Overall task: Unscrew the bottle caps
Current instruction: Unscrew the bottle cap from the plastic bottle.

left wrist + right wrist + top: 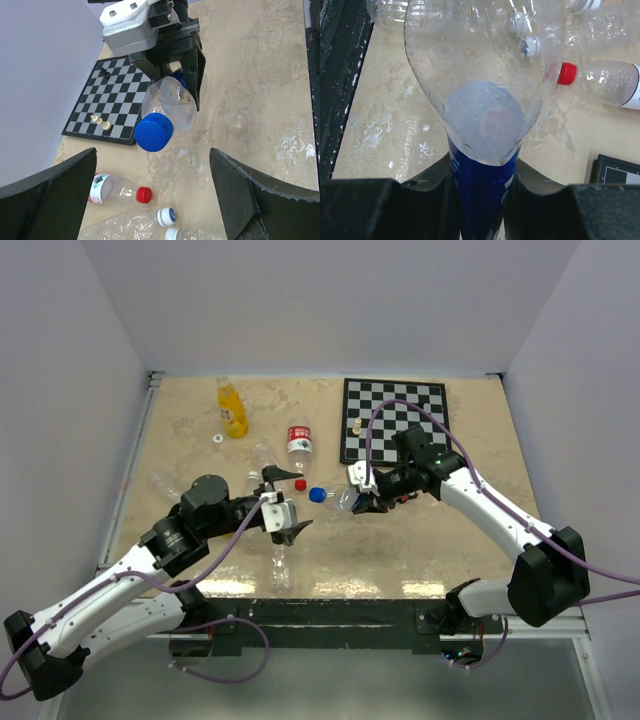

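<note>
My right gripper [366, 496] is shut on a clear bottle [343, 499] at its blue label [482, 200], holding it on its side above the table. The bottle's blue cap [316, 494] points left, toward my left gripper [292, 504]. In the left wrist view the blue cap [154, 131] hangs just ahead of the open left gripper [153, 165], apart from both fingers. An orange-yellow bottle [232, 408] stands at the back left. A red-capped bottle [300, 443] lies mid-table. A white-and-blue cap [166, 216] sits on a crumpled clear bottle on the table.
A chessboard [393, 420] with a few white pieces [356, 424] lies at the back right. Crumpled clear bottles lie near the left arm [262, 460] and by the front edge [280, 565]. A small white ring [216, 438] sits beside the orange-yellow bottle.
</note>
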`<action>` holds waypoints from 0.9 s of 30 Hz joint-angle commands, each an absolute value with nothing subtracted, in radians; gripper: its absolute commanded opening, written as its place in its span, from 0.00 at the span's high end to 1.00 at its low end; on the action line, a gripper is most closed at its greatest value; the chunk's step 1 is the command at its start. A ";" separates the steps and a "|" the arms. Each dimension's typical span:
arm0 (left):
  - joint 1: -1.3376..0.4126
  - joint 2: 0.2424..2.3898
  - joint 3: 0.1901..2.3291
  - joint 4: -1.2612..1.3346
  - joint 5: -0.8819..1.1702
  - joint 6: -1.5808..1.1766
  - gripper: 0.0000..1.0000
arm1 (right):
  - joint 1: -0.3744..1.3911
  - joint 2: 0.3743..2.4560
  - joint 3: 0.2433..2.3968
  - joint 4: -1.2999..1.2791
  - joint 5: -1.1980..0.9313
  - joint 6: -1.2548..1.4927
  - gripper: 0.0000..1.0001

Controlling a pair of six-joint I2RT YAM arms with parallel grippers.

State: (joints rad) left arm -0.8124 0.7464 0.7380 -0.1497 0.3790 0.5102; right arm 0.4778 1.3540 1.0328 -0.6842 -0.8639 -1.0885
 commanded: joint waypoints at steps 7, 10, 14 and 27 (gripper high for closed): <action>-0.810 0.871 0.796 -0.038 0.469 0.512 0.23 | 0.482 1.350 1.066 -0.689 -0.911 -1.114 1.00; -0.811 0.880 0.799 -0.038 0.468 0.511 0.30 | 0.482 1.350 1.066 -0.689 -0.913 -1.115 1.00; -0.808 0.879 0.793 -0.035 0.459 0.500 0.37 | 0.482 1.351 1.066 -0.687 -0.913 -1.115 1.00; -0.802 0.897 0.807 -0.020 0.465 0.420 0.56 | 0.480 1.351 1.066 -0.689 -0.913 -1.115 1.00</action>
State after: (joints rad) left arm -0.8104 0.8883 0.7559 -0.0681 0.4389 0.4637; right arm 0.4778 1.3540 1.0328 -0.6884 -0.8806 -1.1011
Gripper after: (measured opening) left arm 0.486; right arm 0.326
